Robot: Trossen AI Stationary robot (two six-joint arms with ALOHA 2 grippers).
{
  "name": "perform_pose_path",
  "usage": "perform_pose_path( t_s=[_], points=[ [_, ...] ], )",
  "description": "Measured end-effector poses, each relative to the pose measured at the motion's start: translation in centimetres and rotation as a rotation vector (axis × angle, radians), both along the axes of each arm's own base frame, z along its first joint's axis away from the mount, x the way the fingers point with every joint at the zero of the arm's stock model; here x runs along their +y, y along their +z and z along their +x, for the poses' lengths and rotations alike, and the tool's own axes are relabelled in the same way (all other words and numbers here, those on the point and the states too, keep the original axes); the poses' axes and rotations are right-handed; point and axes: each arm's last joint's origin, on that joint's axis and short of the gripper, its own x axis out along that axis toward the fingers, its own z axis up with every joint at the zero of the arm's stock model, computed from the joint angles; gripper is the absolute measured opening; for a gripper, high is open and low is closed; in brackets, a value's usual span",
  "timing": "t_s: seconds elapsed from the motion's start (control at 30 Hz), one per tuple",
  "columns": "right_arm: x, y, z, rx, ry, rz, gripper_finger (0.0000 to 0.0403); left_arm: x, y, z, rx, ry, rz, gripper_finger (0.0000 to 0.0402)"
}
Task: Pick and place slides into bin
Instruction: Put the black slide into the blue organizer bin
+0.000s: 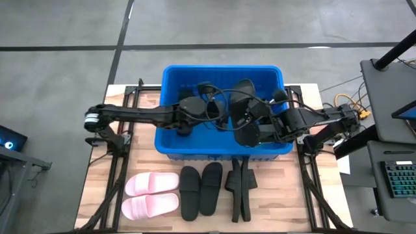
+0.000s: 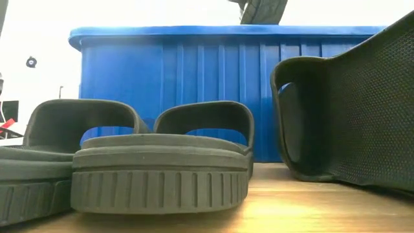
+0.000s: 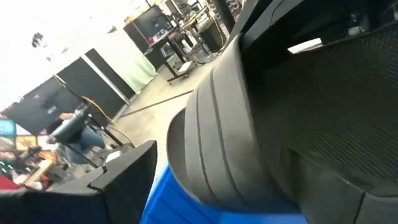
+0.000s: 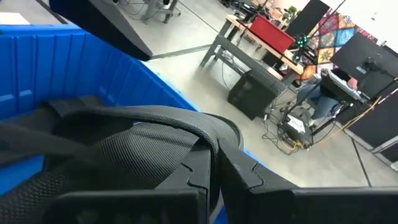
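The blue bin (image 1: pixel 170 148) stands at the table's far middle with several black slides (image 1: pixel 242 91) inside. Both arms reach over it. My right gripper (image 1: pixel 255 130) is shut on a black slide (image 4: pixel 124 155). A black slide (image 2: pixel 262 10) shows above the bin's rim in the low view. My left gripper (image 1: pixel 190 116) is over the bin's middle, with a black slide (image 3: pixel 217 143) right in front of its camera. On the near table, a pale pink pair (image 1: pixel 153 195) and a black pair (image 1: pixel 201 188) lie flat. Another black pair (image 1: pixel 240 190) stands on edge. My right gripper pinches a thin edge of the black slide (image 4: pixel 208 138) between its two shut fingers, beside the curved strap band. The mesh-textured sole faces the camera. The slide is over the bin's inside; whether any part rests on the others, I cannot tell.
The bin's blue wall (image 2: pixel 194 71) rises behind the slides on the near table. Black frame rails (image 1: pixel 117 169) run along the table's left and right sides. A keyboard and desk (image 1: pixel 396 175) stand off the table's right edge.
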Motion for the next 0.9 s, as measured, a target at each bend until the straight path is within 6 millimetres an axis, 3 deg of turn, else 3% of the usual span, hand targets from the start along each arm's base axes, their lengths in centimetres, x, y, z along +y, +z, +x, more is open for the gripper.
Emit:
perform_pose_path(
  t_s=[0.23, 0.37, 0.9],
  points=[
    [0.0, 0.0, 0.0, -0.001, 0.001, 0.000, 0.0011, 0.1, -0.1, 1.5, 0.005, 0.001, 0.016, 0.0315],
    [0.2, 0.0, 0.0, 0.008, 0.012, -0.005, 0.0011, 0.3, -0.2, 1.6, 0.044, 0.003, 0.065, 0.0284],
    [1.7, 0.9, 0.1, 0.073, 0.159, 0.011, 0.0012, 0.6, -0.4, 1.8, 0.103, 0.046, 0.156, 0.0011]
  ],
)
